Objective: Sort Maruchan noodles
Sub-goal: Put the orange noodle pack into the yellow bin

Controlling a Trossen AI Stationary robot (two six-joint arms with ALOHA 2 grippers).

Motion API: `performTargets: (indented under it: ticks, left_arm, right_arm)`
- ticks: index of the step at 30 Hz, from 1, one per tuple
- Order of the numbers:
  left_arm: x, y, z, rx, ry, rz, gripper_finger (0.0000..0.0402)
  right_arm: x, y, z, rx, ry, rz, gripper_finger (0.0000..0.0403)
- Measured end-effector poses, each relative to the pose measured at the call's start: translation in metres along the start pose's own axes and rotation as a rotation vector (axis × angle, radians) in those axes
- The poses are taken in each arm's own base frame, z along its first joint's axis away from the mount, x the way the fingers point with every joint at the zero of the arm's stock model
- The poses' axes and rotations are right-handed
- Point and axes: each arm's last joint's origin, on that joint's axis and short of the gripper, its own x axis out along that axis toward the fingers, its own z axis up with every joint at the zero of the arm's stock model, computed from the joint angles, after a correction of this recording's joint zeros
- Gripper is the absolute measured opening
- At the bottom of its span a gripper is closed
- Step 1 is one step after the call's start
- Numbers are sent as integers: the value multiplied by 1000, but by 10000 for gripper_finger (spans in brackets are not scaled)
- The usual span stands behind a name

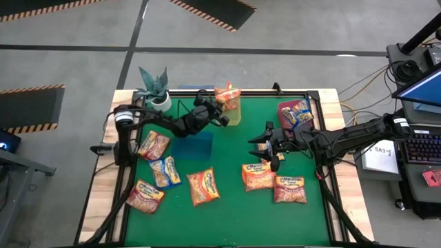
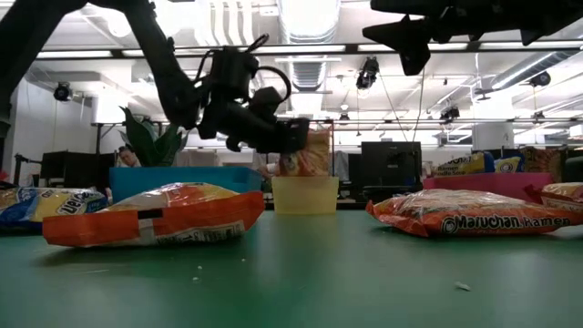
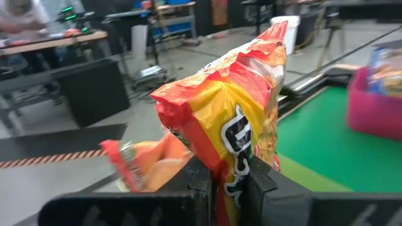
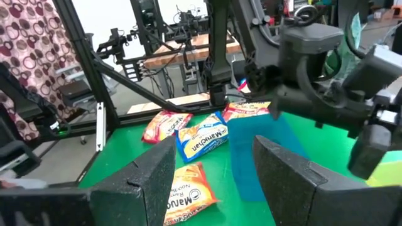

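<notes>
An orange-yellow noodle packet (image 3: 235, 119) is pinched upright between the fingers (image 3: 200, 182) of the left gripper (image 1: 224, 109), held in the air over the yellow bin (image 1: 233, 114) at the far edge of the tabletop (image 1: 227, 213); a second orange packet (image 3: 147, 164) already lies in that bin just below it. In the low view the held packet hangs right above the bin's rim.

Seven more packets lie flat on the green tabletop. Toward the left edge are a red-pink packet (image 1: 153, 145), a blue-edged packet (image 1: 165, 171) and another red-pink packet (image 1: 145, 196) near the front left corner. An orange packet (image 1: 203, 186) lies near the middle. Toward the right sit an orange packet (image 1: 258, 176) and, just beside it, a red-pink packet (image 1: 290, 189). The red bin (image 1: 284, 109) near the far right corner holds a few packets (image 1: 298, 114). The blue bin (image 1: 192, 146) stands between the yellow bin and the left-hand packets.

The right gripper (image 1: 271, 145) hovers above the tabletop right of centre, near the red bin, with its fingers (image 4: 286, 176) spread apart and nothing between them.

A potted plant (image 1: 156, 88) stands at the far left corner.
</notes>
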Motion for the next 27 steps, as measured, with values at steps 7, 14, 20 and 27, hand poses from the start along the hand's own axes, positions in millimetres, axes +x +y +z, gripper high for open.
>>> performTargets:
  ticks: [7,14,20,27]
  left_arm:
    - [7,9,-10,-53,34,33,44]
    - [10,10,-19,-51,61,26,80]
    - [10,10,-21,-60,69,25,120]
    - [6,12,-15,-26,124,26,173]
  right_arm:
    - [0,0,0,-7,3,-1,201]
    - [0,0,-1,-7,5,-2,201]
    - [0,0,-1,4,5,-2,201]
    - [0,1,-2,33,11,4,201]
